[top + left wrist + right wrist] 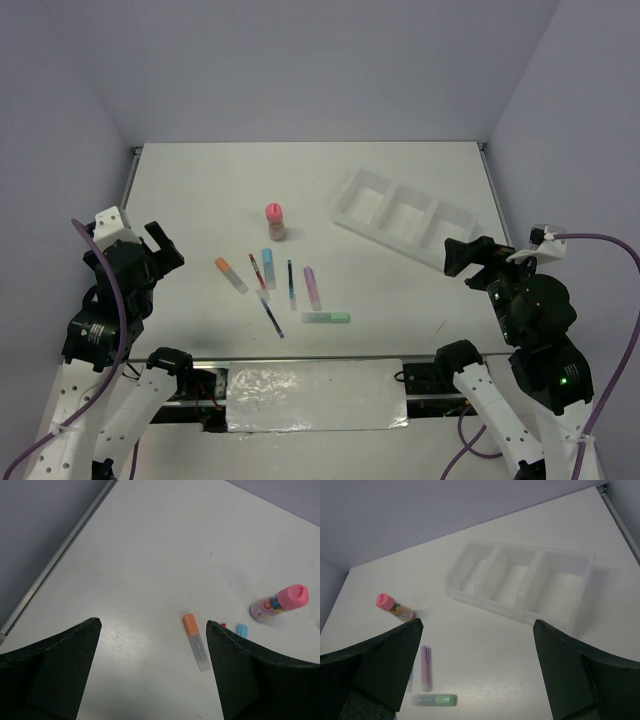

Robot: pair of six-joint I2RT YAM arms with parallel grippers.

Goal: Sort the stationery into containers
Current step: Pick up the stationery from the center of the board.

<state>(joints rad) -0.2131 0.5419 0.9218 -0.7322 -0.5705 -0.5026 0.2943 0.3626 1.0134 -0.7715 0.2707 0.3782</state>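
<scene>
My left tool (152, 625) and right tool (479, 622) both hang spread and empty, and the orange marker (196, 642), lying flat on the surface (150, 555) beneath the left one, looks light, stiff and slick, so I'd pinch it across mid-barrel.

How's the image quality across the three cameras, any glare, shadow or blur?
Top external: even, soft light, with glare on the shiny strip at the near edge. Left wrist: fingers are underexposed black shapes; the orange marker is sharp. Right wrist: the tray is low-contrast against the white table.
</scene>
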